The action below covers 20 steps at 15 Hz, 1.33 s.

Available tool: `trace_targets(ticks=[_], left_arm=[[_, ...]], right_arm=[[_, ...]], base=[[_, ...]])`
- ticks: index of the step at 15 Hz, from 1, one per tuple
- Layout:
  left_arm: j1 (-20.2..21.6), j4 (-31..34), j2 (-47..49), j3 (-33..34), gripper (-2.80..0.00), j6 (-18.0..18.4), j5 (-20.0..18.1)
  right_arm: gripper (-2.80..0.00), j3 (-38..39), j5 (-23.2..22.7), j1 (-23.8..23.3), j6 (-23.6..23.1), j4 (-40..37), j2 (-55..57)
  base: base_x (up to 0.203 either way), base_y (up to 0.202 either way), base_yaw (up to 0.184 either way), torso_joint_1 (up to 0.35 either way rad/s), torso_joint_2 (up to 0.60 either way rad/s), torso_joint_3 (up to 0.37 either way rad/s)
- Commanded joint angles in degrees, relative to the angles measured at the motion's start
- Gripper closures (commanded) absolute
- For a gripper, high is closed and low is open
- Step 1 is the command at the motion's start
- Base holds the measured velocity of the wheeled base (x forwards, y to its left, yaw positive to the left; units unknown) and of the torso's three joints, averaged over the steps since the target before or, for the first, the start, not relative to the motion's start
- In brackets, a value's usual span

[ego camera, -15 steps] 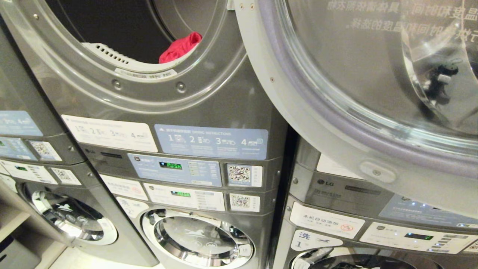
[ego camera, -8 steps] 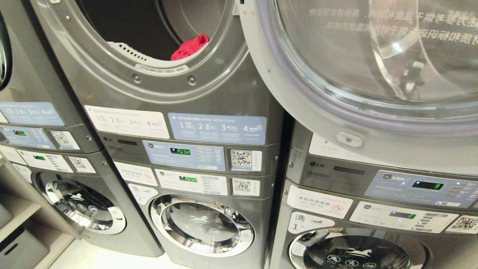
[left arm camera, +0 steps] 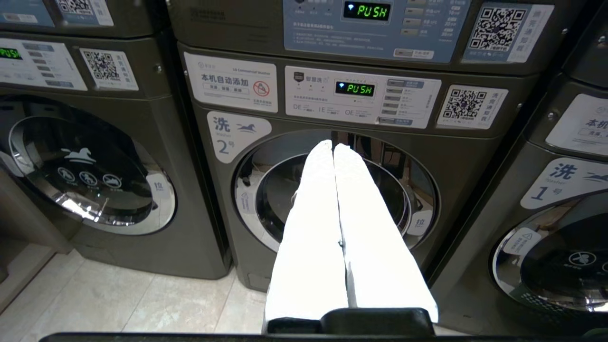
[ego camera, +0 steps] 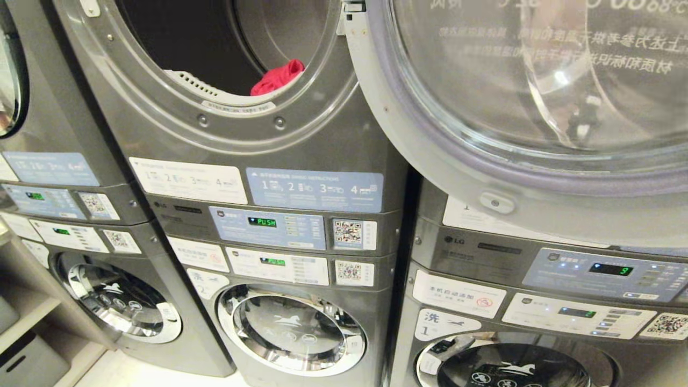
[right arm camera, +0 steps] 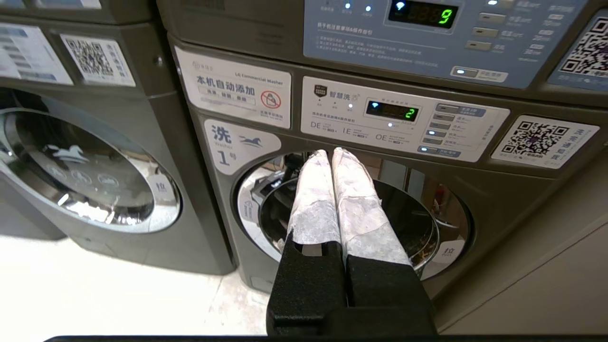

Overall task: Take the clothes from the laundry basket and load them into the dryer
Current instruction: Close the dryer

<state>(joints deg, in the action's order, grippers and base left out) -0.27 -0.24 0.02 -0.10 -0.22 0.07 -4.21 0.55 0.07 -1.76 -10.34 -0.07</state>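
Note:
The grey dryer (ego camera: 301,137) stands in the upper middle of the head view with its round opening uncovered. A red piece of clothing (ego camera: 278,78) lies just inside its drum. Its big glass door (ego camera: 527,107) hangs open to the right. The laundry basket is out of view. Neither arm shows in the head view. My left gripper (left arm camera: 332,145) is shut and empty, held low before the washer marked 2 (left arm camera: 332,199). My right gripper (right arm camera: 330,152) is also shut and empty, before the washer marked 1 (right arm camera: 351,218).
Stacked grey machines fill the wall, with a third stack (ego camera: 59,204) at the left. The open door juts out over the right-hand stack (ego camera: 537,290). Pale floor tiles (left arm camera: 142,304) lie below, and a shelf with grey bins (ego camera: 24,355) is at the far left.
The whole head picture has shifted rightward and slightly down, so the camera has moved. The red garment and the door keep their places on the dryer.

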Motion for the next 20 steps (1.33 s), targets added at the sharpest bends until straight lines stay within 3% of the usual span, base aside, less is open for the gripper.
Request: trace_targets(ticks=[1, 7, 9, 12, 14, 17, 20], left_arm=[[0.0, 0.0, -0.1, 0.0, 0.0, 0.0, 0.0], [0.0, 0.0, -0.1, 0.0, 0.0, 0.0, 0.0], [0.0, 0.0, -0.1, 0.0, 0.0, 0.0, 0.0], [0.0, 0.0, -0.1, 0.0, 0.0, 0.0, 0.0], [0.0, 0.0, -0.1, 0.0, 0.0, 0.0, 0.0], [0.0, 0.0, -0.1, 0.0, 0.0, 0.0, 0.0], [0.0, 0.0, -0.1, 0.0, 0.0, 0.0, 0.0]], right_arm=[[0.0, 0.1, 0.0, 0.0, 0.1, 0.0, 0.0], [0.0, -1.4, 0.7, 0.0, -0.8, 0.8, 0.0], [0.0, -7.7, 2.7, 0.0, -1.4, 1.3, 2.7], [0.0, -18.2, 6.4, 0.0, 1.8, 4.6, 17.2], [0.0, -23.1, 10.1, 0.0, 3.9, 11.9, 29.1], [0.0, -27.2, 15.4, -0.1, 5.5, 30.9, 46.7], [0.0, -31.1, 20.1, -0.2, 6.0, 42.3, 53.6]], base=[[0.0, 0.0, 0.0, 0.0, 0.01, 0.194], [0.0, 0.0, 0.0, 0.002, 0.0, 0.203], [0.0, 0.0, 0.0, 0.001, 0.0, 0.165], [0.0, 0.0, 0.0, -0.001, 0.0, 0.04], [0.0, 0.0, 0.0, 0.0, 0.0, 0.0], [0.0, 0.0, 0.0, 0.0, 0.0, 0.0], [0.0, 0.0, 0.0, 0.0, 0.0, 0.0]])
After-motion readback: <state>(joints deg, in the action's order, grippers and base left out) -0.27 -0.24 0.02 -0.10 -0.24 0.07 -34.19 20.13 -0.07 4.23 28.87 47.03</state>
